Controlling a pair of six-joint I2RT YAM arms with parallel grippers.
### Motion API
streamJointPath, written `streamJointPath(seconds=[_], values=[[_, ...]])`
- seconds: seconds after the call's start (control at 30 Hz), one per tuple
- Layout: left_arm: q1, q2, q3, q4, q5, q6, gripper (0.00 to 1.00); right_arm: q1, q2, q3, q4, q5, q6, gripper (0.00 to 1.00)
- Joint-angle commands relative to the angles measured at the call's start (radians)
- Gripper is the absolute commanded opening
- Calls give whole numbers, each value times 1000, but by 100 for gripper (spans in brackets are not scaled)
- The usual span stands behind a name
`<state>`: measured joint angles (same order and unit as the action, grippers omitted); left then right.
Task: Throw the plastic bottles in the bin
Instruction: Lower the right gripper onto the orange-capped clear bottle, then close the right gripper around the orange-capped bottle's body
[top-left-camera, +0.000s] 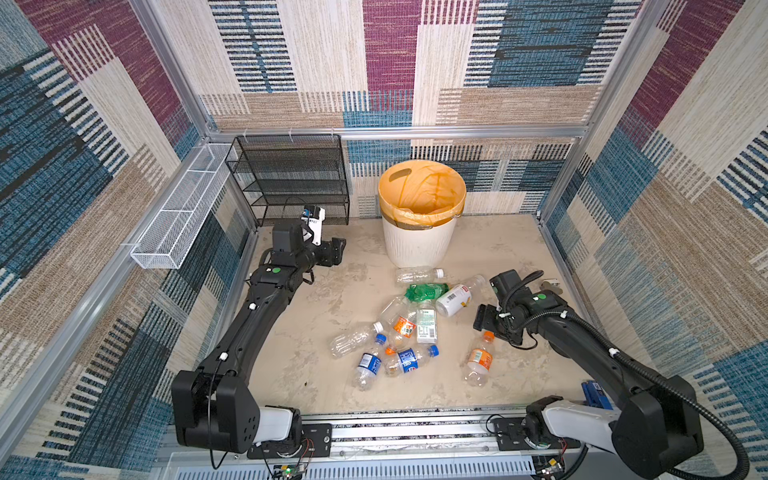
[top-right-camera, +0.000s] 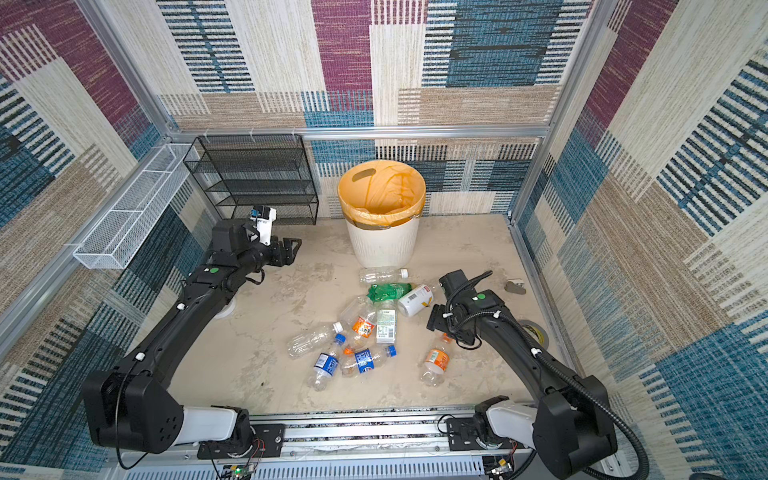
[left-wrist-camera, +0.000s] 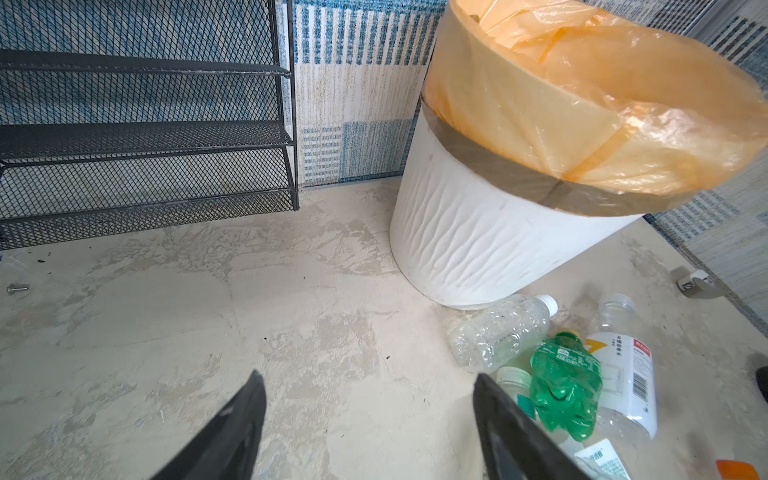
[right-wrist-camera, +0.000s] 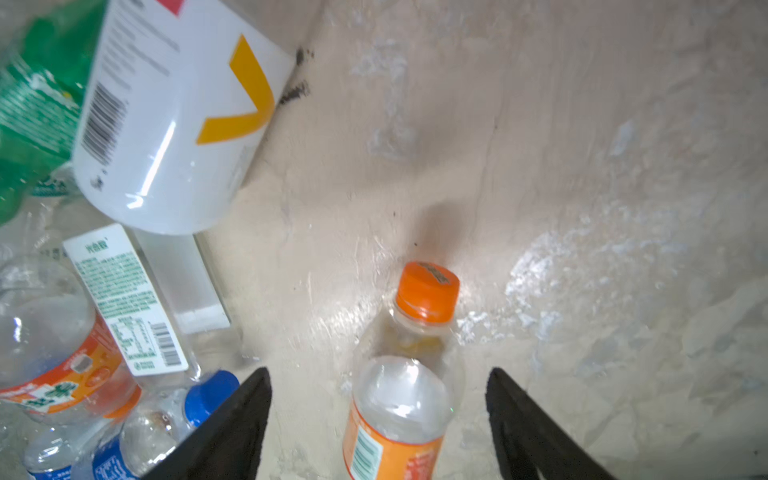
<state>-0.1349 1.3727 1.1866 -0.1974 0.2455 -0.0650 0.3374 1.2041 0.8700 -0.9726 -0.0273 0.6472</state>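
1. Left of the bin (top-left-camera: 417, 245), just in front of the black mesh rack (top-left-camera: 291, 178), the left gripper (top-left-camera: 337, 247) hangs over bare table (top-left-camera: 316, 332). The left wrist view shows its fingers (left-wrist-camera: 232, 428) spread, with nothing between them.
2. The bin stands upright at the back wall, its orange liner (top-left-camera: 424, 187) folded over the rim. No bottle shows inside it in either top view, so I judge the task to be barely begun.
3. In front of the bin lie the plastic bottles (top-left-camera: 399, 332), all on their sides. A clear bottle (top-left-camera: 417, 275) lies just beside the bin's foot, a green bottle (top-left-camera: 426, 290) is next in front of it, and the rest form a loose heap farther from the bin.
4. Front-right of the bin, apart from the heap, lies an orange-capped bottle (top-left-camera: 478, 359). The right gripper (right-wrist-camera: 379, 370) sits low over it, fingers spread on either side of its shoulder. A gap shows on each side, so it is not pinching.
5. The step in hand looks like picking up this bottle. The next move calls for closing on its body, lifting it clear, carrying it above the bin's rim and letting go. The thin, round bottle may roll or squash.
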Motion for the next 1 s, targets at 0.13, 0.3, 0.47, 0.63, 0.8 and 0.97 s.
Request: streamJointPath(seconds=[0.13, 0.3, 0.47, 0.63, 0.8, 0.97], values=[[1, -3, -2, 27, 26, -29, 79, 20, -35, -42, -128, -16, 68, 83], [1, 1, -2, 23, 21, -25, 79, 109, 11, -49, 9, -73, 120, 84], [1, 2, -2, 22, 20, -24, 79, 142, 65, -87, 108, -96, 135, 84], [1, 5, -1, 19, 17, -21, 79, 147, 77, -138, 164, -91, 144, 79], [1, 8, -1, 20, 23, -24, 79, 147, 103, -146, 219, -74, 142, 70], [1, 8, -2, 19, 21, -22, 78, 147, 132, -132, 254, -40, 96, 64]])
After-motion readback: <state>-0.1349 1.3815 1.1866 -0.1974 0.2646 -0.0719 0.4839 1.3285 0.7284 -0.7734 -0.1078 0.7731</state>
